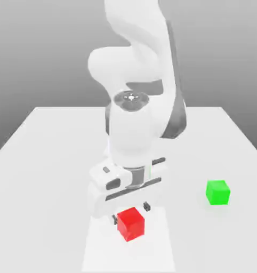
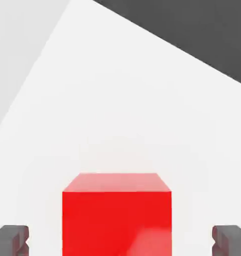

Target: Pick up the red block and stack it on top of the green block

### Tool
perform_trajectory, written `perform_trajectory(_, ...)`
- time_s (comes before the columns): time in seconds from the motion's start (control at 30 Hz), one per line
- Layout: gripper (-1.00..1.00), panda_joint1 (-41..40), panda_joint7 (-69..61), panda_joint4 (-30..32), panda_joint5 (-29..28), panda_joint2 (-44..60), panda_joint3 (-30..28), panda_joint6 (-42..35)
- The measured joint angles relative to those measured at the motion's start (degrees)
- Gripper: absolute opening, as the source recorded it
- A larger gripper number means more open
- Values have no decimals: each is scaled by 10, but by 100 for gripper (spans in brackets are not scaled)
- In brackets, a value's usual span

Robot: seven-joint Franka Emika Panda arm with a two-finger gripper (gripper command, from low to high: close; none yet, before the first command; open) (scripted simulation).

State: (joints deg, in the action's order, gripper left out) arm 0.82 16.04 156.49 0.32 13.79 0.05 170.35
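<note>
The red block (image 1: 131,223) sits on the bright white pad near the table's front, and fills the lower middle of the hand view (image 2: 117,215). My gripper (image 1: 131,211) hangs just above and around it, open, with one dark fingertip (image 2: 10,240) on each side of the cube and a gap between each pad and the cube's faces. The green block (image 1: 218,192) rests on the table toward the exterior view's right, apart from the red one and from the arm.
The white table (image 1: 45,160) has its edges at the exterior view's left and right and far side. The arm's white body (image 1: 133,133) rises behind the red block.
</note>
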Motion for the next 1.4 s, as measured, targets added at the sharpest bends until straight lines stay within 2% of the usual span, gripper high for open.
perform_trajectory(0.23, -100, 0, 1, -1, -1, 3, 0, 2)
perform_trajectory(0.5, -100, 3, -7, 19, -5, -121, 8, -104)
perform_trajectory(0.9, -100, 144, -208, 40, -13, -175, 58, -139)
perform_trajectory(1.4, -100, 319, -517, 66, 44, -239, 128, -173)
